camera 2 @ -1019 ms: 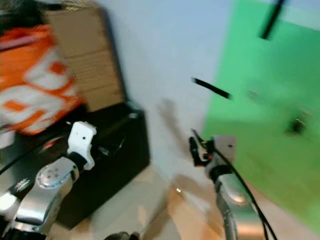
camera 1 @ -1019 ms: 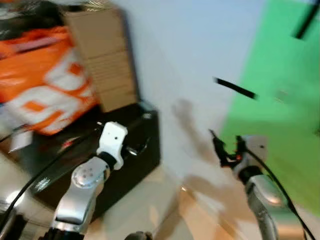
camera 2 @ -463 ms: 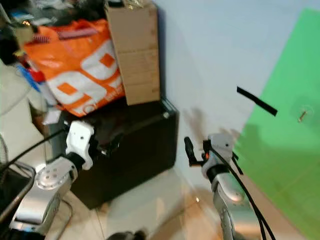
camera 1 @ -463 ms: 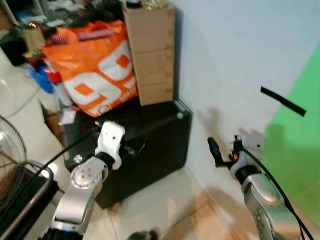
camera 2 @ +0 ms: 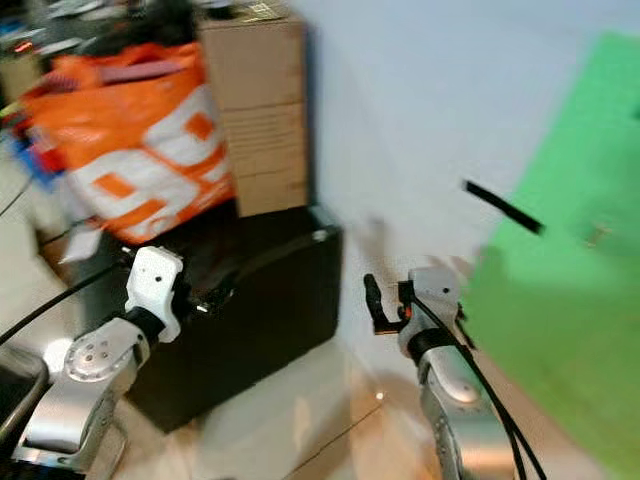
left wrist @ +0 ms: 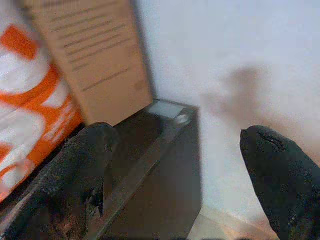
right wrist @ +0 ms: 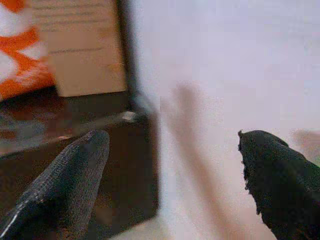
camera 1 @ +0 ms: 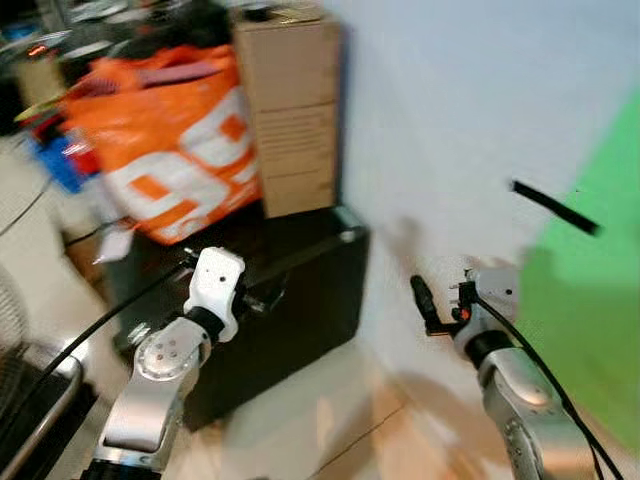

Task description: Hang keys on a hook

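My left gripper (left wrist: pixel 177 132) is open with nothing between its black fingers (left wrist: pixel 75 170). It is held up in front of a black cabinet (camera 1: pixel 300 290), seen past its white wrist (camera 1: pixel 215 285). My right gripper (right wrist: pixel 172 137) is open too and holds nothing. It points at the pale wall (camera 1: pixel 440 120) near the cabinet's corner, and one of its fingers (camera 1: pixel 422 298) shows in the left eye view. A small metal thing (camera 2: pixel 598 235), blurred, sits on a green sheet (camera 2: pixel 560 330) on the wall to the right.
An orange and white bag (camera 1: pixel 165 150) and a tall cardboard box (camera 1: pixel 290 110) stand on the cabinet at the left. A black strip (camera 1: pixel 553 207) is stuck on the wall by the green sheet. Light tiled floor (camera 1: pixel 300 440) lies below.
The camera swung left and then a little back, so the bag and box came further into view and the green sheet slid to the right edge. Both arms moved a little.
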`<state>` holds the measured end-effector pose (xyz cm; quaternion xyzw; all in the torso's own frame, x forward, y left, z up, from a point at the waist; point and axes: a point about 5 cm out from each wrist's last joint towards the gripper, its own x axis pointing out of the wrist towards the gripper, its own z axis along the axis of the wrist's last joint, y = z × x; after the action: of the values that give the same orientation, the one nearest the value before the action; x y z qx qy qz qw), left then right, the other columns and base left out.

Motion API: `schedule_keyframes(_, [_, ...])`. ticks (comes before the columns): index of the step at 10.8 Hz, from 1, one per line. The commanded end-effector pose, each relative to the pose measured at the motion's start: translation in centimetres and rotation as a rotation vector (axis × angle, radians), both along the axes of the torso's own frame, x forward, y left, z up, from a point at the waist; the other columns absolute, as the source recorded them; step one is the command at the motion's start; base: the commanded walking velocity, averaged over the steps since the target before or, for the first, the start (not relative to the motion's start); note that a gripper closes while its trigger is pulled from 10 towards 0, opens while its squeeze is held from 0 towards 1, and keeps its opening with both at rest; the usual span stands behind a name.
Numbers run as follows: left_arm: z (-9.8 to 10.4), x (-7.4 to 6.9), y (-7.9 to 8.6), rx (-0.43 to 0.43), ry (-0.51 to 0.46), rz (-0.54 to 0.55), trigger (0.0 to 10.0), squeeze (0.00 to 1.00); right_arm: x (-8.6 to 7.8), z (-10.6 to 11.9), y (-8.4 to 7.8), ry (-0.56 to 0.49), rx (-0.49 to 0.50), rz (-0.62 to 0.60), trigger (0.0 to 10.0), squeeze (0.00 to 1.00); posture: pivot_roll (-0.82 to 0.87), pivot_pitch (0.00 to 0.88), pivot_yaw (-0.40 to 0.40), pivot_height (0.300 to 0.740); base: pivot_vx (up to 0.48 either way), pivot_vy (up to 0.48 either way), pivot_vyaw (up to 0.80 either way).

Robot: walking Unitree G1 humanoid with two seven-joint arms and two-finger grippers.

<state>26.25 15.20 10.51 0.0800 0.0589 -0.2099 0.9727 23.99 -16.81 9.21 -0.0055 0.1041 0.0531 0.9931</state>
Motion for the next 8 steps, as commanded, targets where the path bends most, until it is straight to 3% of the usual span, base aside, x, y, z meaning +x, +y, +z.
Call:
schedule_keyframes(1, [0.49,0.19,-0.16,0.010,-0.017,-0.004,10.0,0.00,0.14,0.17,-0.32,-0.012,-0.014,-0.015,10.0,1.00,-0.05,0.000,0.043,0.740,0.319,0.000,0.00])
schedule_keyframes(8, [0.64,0.49,-0.19,0.012,-0.015,-0.007,10.0,0.00,0.38,0.26,-0.31,-0.020,-0.027,-0.022,10.0,1.00,-0.05,0.000,0.046,0.740,0.355,0.000,0.00])
